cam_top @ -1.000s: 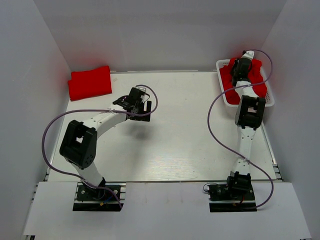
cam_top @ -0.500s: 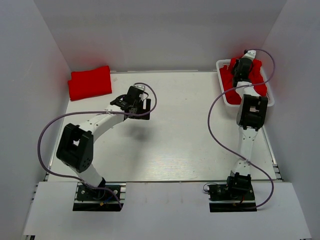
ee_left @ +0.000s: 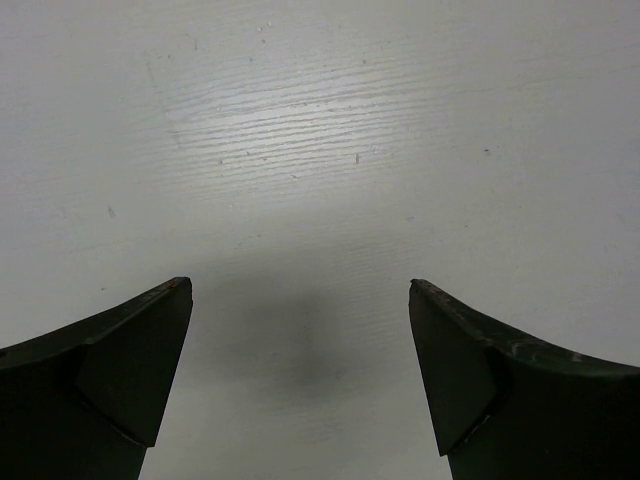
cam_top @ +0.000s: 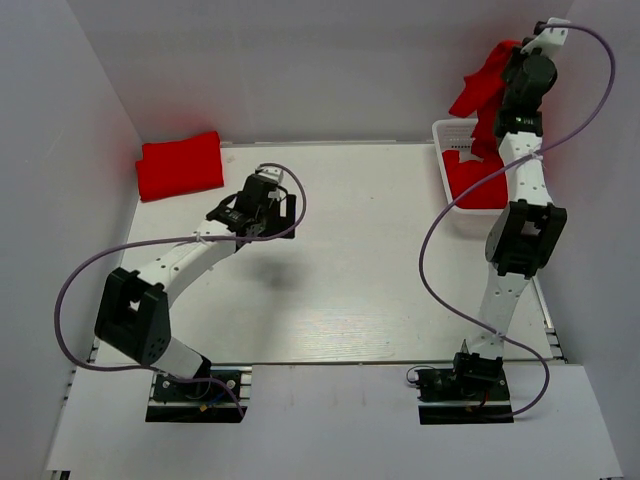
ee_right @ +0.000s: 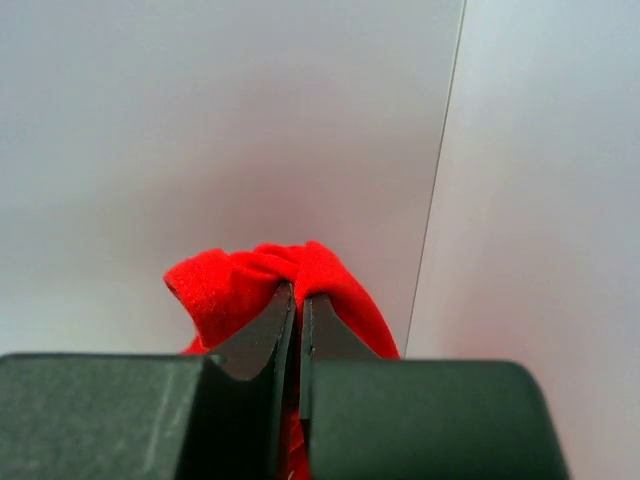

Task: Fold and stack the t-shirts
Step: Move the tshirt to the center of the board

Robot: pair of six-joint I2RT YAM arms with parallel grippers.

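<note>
Your right hand [ee_right: 297, 290] is pinching a red t-shirt [cam_top: 480, 88], which is hanging above the basket [cam_top: 447, 132] holding more shirts [cam_top: 470, 185]. Your left hand [ee_left: 300, 290] is hovering wide open over the worktop [cam_top: 380, 260]; a folded t-shirt [cam_top: 180, 166] is lying far left.

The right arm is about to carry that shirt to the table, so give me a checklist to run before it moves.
1. Right fingers shut on the held t-shirt: ok, red cloth is pinched between them.
2. Hanging end of the held t-shirt free of the white lattice basket: cannot tell, the arm hides it.
3. Grip on a useful edge or corner: cannot tell, the cloth is bunched at the fingers.
4. Left fingers open and empty: ok.
5. Table bare beneath the left fingers for spreading: ok.
6. Folded t-shirt out of the way: ok, it lies in the far left corner.
</note>
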